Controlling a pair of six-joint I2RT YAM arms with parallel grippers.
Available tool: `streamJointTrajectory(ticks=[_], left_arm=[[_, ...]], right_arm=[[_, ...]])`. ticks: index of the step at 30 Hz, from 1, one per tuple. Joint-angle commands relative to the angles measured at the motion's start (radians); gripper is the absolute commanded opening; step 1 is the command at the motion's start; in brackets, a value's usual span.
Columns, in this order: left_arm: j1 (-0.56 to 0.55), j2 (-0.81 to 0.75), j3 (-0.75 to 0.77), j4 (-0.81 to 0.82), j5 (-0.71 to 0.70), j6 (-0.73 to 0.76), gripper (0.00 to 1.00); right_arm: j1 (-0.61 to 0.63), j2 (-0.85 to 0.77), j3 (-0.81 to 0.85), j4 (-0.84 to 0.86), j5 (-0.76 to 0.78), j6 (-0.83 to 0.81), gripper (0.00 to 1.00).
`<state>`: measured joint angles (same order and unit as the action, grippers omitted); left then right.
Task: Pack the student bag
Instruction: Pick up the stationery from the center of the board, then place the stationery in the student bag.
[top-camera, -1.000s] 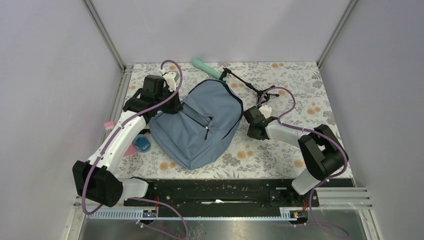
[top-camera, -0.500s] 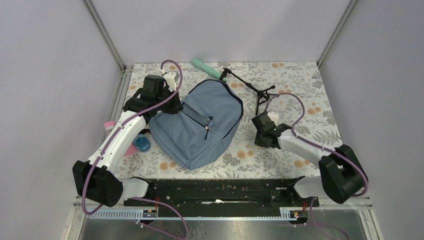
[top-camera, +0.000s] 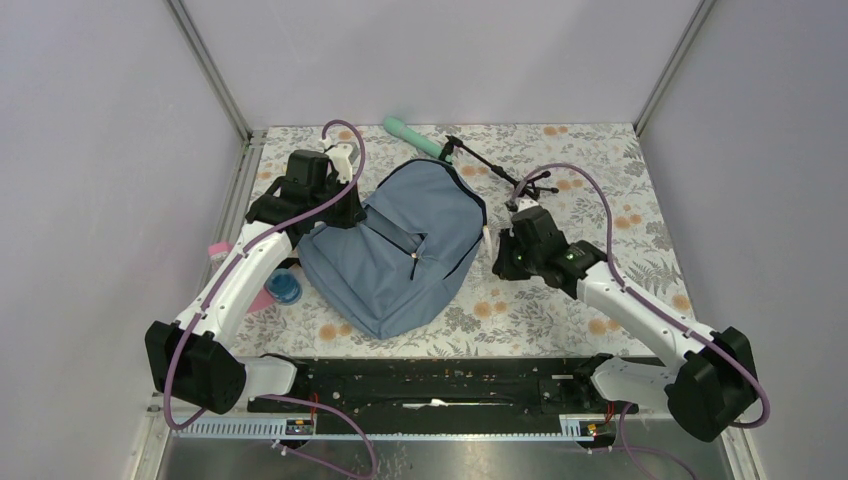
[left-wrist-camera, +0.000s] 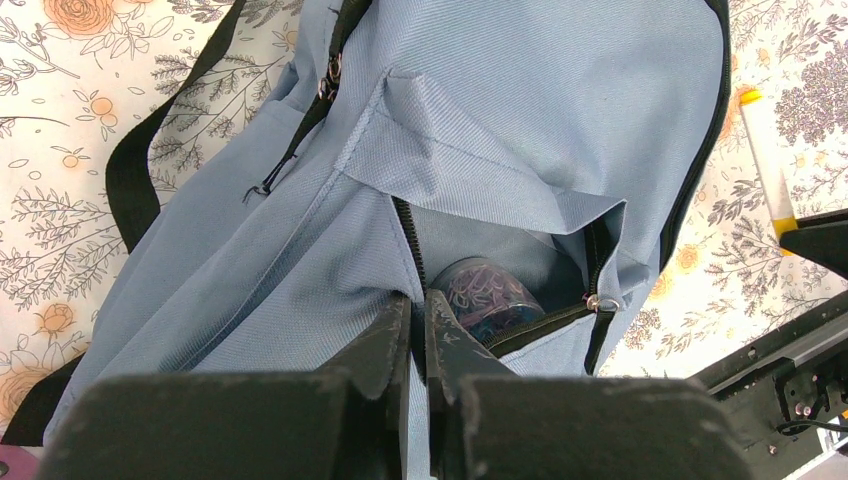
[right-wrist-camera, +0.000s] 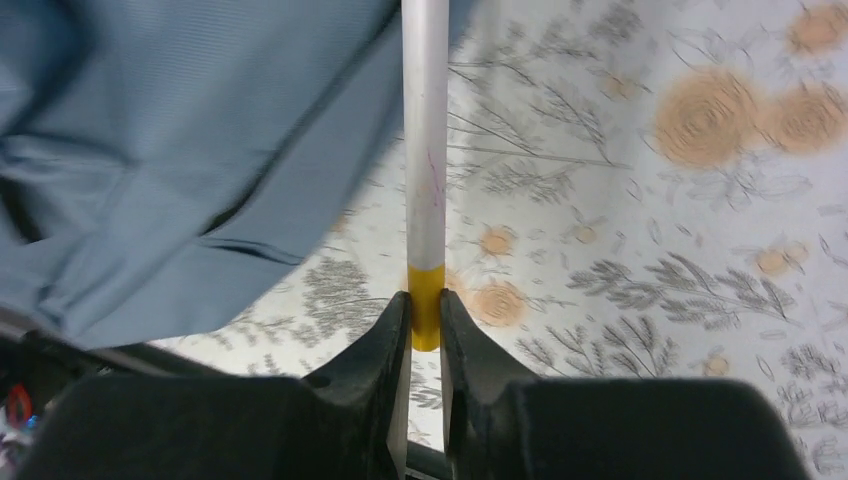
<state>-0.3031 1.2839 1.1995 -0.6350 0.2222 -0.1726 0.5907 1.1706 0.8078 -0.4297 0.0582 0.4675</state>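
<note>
**Pen held at the bag's edge, ready to go in the front pocket**

I am looking down on a flower-patterned table (top-camera: 600, 160). The student bag (top-camera: 400, 255), a big soft slate-blue backpack, lies flat in the middle of it, front side up.

My left hand (left-wrist-camera: 418, 305) rests on the bag at the front pocket. Its fingers are pressed together at the zipper edge and seem to pinch the fabric there, holding the pocket mouth agape. Inside the pocket, the left wrist camera shows a clear jar (left-wrist-camera: 488, 297) of coloured loops, perhaps clips or bands.

My right hand (right-wrist-camera: 425, 300) is closed narrowly on a white pen (right-wrist-camera: 424, 150), gripping it at its yellow band. The pen points away from the fingers and sits just beside the bag's right edge, above the table.

Near the far edge lie a teal stick (top-camera: 412, 137) and a thin black stand (top-camera: 500, 175). A small blue item (top-camera: 284, 288) sits by my left arm.

I judge the step in hand to be loading the pen. The next move calls for carrying it over the bag to the open pocket, lining its tip with the gap beside the jar, and letting go only once it is well inside. The left hand should hold the fabric steady meanwhile.
</note>
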Motion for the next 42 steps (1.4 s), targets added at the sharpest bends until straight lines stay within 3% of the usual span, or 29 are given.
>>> streamJointTrajectory(ticks=[1, 12, 18, 26, 37, 42], left_arm=[[0.005, -0.03, 0.033, 0.069, 0.037, 0.022, 0.0], [0.005, -0.024, 0.035, 0.065, 0.035, 0.027, 0.0], [0.005, -0.024, 0.036, 0.06, 0.026, 0.033, 0.0], [0.005, -0.018, 0.04, 0.058, 0.035, 0.03, 0.0], [0.005, -0.015, 0.039, 0.058, 0.038, 0.027, 0.0], [0.005, -0.014, 0.039, 0.058, 0.039, 0.027, 0.0]], right_arm=[[0.021, -0.006, 0.115, -0.002, -0.18, -0.154, 0.0], [0.102, 0.216, 0.383, 0.005, -0.439, -0.318, 0.0], [0.133, 0.39, 0.593, -0.142, -0.515, -0.422, 0.0], [0.15, 0.528, 0.746, -0.293, -0.556, -0.508, 0.0], [0.157, 0.778, 1.037, -0.307, -0.549, -0.505, 0.0], [0.172, 0.828, 1.05, -0.217, -0.515, -0.452, 0.0]])
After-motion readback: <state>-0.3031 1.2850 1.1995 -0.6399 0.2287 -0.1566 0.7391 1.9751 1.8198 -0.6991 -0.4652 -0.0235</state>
